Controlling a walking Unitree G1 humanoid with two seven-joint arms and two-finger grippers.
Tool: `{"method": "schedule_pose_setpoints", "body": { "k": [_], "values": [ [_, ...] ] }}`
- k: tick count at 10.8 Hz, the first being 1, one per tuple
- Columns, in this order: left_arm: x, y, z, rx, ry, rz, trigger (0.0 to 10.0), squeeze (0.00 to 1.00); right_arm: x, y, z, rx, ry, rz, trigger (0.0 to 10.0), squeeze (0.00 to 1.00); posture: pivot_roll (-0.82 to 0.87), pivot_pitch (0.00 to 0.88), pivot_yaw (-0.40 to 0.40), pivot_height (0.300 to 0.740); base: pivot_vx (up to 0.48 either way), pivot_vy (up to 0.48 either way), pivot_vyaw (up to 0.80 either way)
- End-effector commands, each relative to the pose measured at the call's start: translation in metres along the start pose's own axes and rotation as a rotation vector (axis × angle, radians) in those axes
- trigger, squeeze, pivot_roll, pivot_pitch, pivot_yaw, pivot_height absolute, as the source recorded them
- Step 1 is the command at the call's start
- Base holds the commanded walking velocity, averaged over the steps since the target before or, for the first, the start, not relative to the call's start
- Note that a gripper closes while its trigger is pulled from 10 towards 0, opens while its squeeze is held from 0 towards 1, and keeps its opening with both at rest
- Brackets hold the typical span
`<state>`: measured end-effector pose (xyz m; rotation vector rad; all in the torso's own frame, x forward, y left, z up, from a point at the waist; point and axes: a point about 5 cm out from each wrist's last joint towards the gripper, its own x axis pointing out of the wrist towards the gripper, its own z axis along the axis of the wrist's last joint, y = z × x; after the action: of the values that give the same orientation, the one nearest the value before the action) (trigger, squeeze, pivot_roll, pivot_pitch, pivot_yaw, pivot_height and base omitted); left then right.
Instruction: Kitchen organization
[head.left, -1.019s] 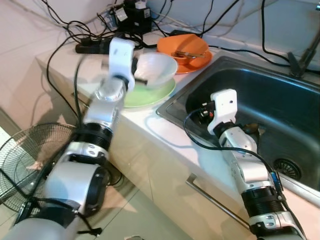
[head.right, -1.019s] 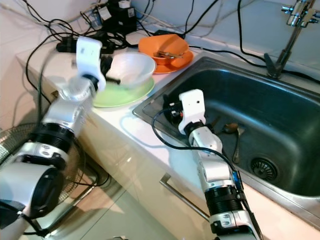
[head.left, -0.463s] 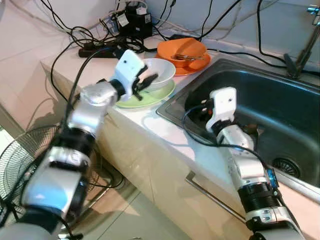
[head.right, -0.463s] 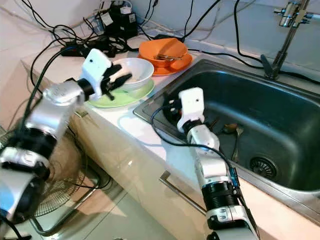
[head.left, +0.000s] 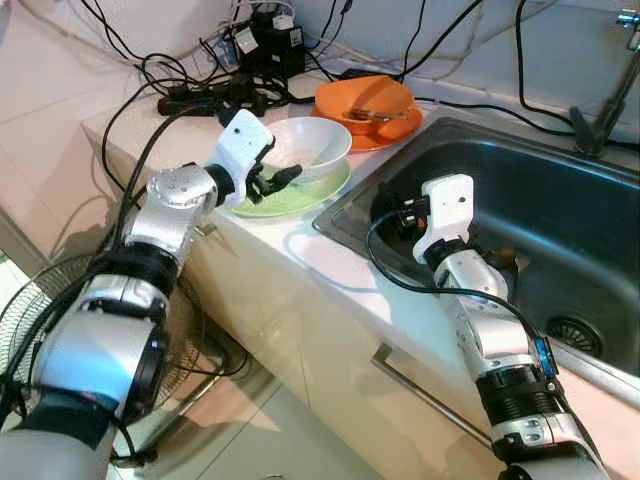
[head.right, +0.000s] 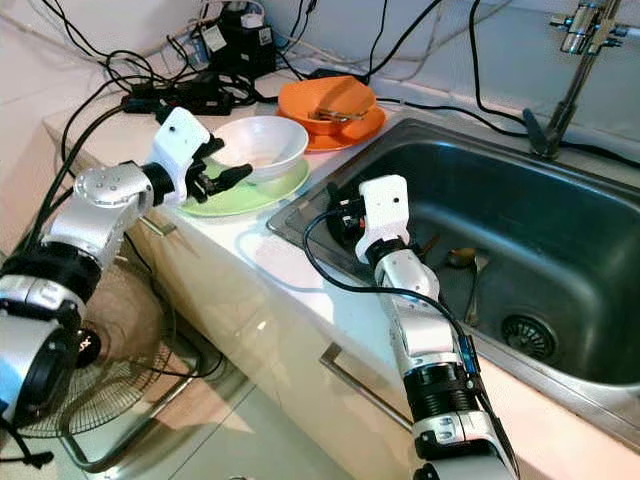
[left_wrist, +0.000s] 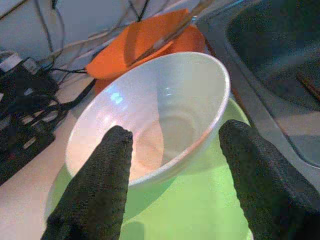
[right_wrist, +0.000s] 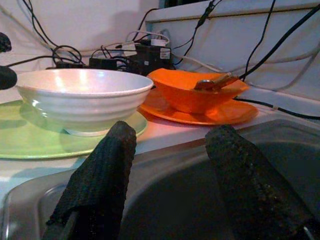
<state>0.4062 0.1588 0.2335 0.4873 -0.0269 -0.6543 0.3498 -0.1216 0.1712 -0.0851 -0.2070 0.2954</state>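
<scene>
Left gripper (head.left: 275, 180): fingers apart, empty, just beside the white bowl (head.left: 305, 148). Bowl sat on the green plate (head.left: 300, 197), near the sink (head.left: 520, 200); apparently ceramic, so stiff, slippery, breakable, best pinched across its rim. Right gripper (head.left: 397, 215): fingers parted, empty, at the sink's edge. Orange bowl (head.left: 365, 98) behind.

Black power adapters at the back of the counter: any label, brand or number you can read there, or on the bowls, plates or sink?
No text can be read.
Black power adapters: pale stickers, too small and blurred to read.
White ribbed ceramic bowl, green plate, orange bowl and steel sink: no markings visible.
</scene>
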Motion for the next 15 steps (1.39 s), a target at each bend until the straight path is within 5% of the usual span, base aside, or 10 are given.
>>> {"method": "schedule_pose_setpoints", "body": {
  "k": [1, 2, 3, 8, 15],
  "values": [
    [-0.001, 0.005, 0.004, 0.045, 0.009, -0.020, 10.0, 1.00, -0.002, -0.001, 0.000, 0.006, -0.010, -0.011, 10.0, 0.00, 0.16, 0.004, 0.111, 0.740, 0.000, 0.000, 0.00],
    [-0.002, 0.005, 0.006, 0.076, 0.017, -0.061, 10.0, 1.00, -0.004, -0.002, 0.000, 0.005, -0.011, -0.014, 10.0, 0.00, 0.15, 0.009, 0.116, 0.740, 0.000, 0.000, 0.00],
    [-0.003, 0.005, 0.006, 0.103, 0.028, -0.099, 10.0, 0.00, -0.006, -0.002, 0.000, 0.004, -0.010, -0.020, 10.0, 0.00, 0.14, 0.014, 0.122, 0.740, 0.000, 0.000, 0.00],
    [0.002, 0.007, 0.007, 0.199, 0.114, -0.058, 10.0, 0.00, -0.022, -0.006, -0.005, 0.003, 0.006, -0.063, 10.0, 0.00, 0.10, 0.050, 0.146, 0.740, 0.000, 0.000, 0.00],
    [0.012, -0.004, 0.006, 0.218, 0.137, -0.055, 10.0, 0.00, -0.048, -0.004, -0.008, 0.005, 0.061, -0.076, 10.0, 0.00, 0.06, 0.121, 0.144, 0.740, 0.000, 0.000, 0.00]
  ]
}}
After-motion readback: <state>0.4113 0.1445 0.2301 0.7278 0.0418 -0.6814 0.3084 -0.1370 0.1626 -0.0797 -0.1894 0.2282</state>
